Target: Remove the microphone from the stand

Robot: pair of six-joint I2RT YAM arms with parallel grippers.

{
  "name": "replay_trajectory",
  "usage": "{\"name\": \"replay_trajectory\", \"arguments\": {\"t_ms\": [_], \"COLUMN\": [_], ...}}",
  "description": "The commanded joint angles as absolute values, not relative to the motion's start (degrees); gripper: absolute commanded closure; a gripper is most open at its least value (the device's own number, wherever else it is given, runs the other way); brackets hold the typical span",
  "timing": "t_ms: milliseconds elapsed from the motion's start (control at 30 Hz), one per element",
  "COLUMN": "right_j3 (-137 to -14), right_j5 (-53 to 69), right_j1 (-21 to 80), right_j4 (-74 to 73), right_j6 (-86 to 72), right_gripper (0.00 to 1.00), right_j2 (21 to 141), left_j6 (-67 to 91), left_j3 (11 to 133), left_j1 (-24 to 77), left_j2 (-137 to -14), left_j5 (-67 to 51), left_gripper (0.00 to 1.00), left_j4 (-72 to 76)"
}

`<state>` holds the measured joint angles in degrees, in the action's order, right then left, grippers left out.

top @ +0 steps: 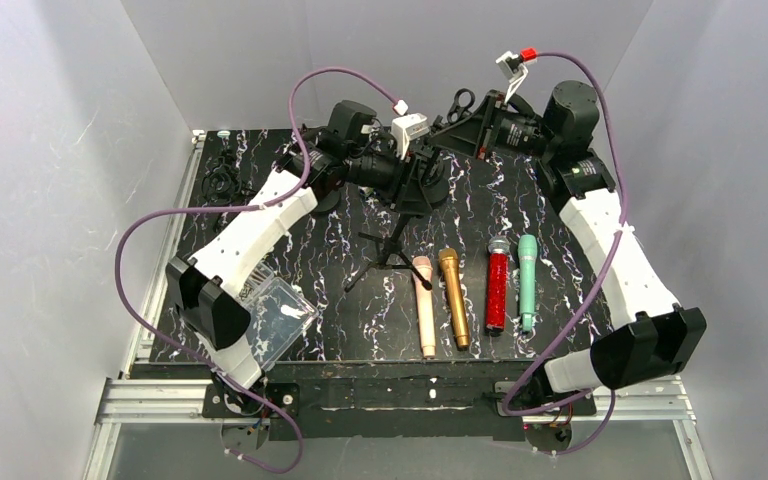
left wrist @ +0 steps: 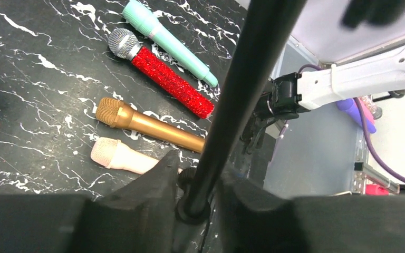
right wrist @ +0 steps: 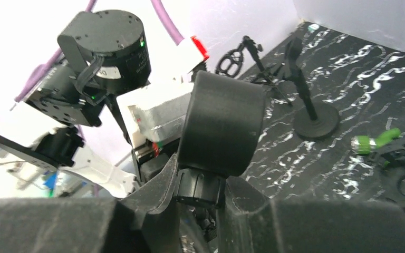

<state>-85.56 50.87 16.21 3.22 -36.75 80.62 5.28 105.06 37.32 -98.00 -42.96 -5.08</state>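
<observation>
The left jaws pinch the stand (left wrist: 242,95) pole. The right jaws pinch the black microphone (right wrist: 221,124) at the stand's top. Hold the stand steady and pull the microphone out slowly.

A black marble-look worktop (top: 360,325) with white veins carries a row of microphones lying side by side: a pale pink microphone (top: 424,305), a gold microphone (top: 453,298), a red glitter microphone (top: 497,285) and a mint-green microphone (top: 527,280). A clear plastic box (top: 278,318) lies near left; a black tripod stand (top: 392,255) stands mid-worktop.
</observation>
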Motion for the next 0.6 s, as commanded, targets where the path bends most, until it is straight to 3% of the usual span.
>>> {"name": "replay_trajectory", "arguments": {"t_ms": [0, 100, 167, 200, 233, 467, 567], "right_j3": [-89.2, -89.48, -91.06, -92.84, -95.0, -104.42, -106.64], "right_j5": [47.28, 46.19, 44.44, 43.14, 41.57, 21.37, 18.55], "right_j1": [16.35, 16.35, 16.28, 16.27, 16.18, 12.55, 11.04], "right_j4": [-4.01, -6.15, -9.63, -12.3, -14.33, -26.82, -28.69], "right_j6": [-27.73, -27.51, -25.35, -23.47, -21.16, -0.22, 3.75], "right_gripper": [0.99, 0.99, 0.99, 0.99, 0.99, 0.99, 0.99], "right_j2": [77.04, 75.27, 74.19, 73.72, 73.28, 73.48, 74.41], "left_j6": [7.78, 9.62, 10.63, 10.47, 9.79, 3.93, 3.19], "left_j3": [108.53, 109.21, 109.59, 109.68, 110.09, 110.14, 110.16], "left_j1": [37.87, 37.89, 37.83, 37.88, 37.82, 36.1, 35.56], "left_j2": [-97.95, -98.85, -99.25, -99.23, -99.36, -96.92, -96.27], "left_j5": [-46.45, -46.58, -47.14, -47.61, -47.77, -46.43, -46.25], "left_gripper": [0.65, 0.46, 0.25, 0.05, 0.02, 0.02, 0.02], "left_j4": [-4.35, -3.02, -1.83, -1.43, -1.89, -8.52, -9.72]}}
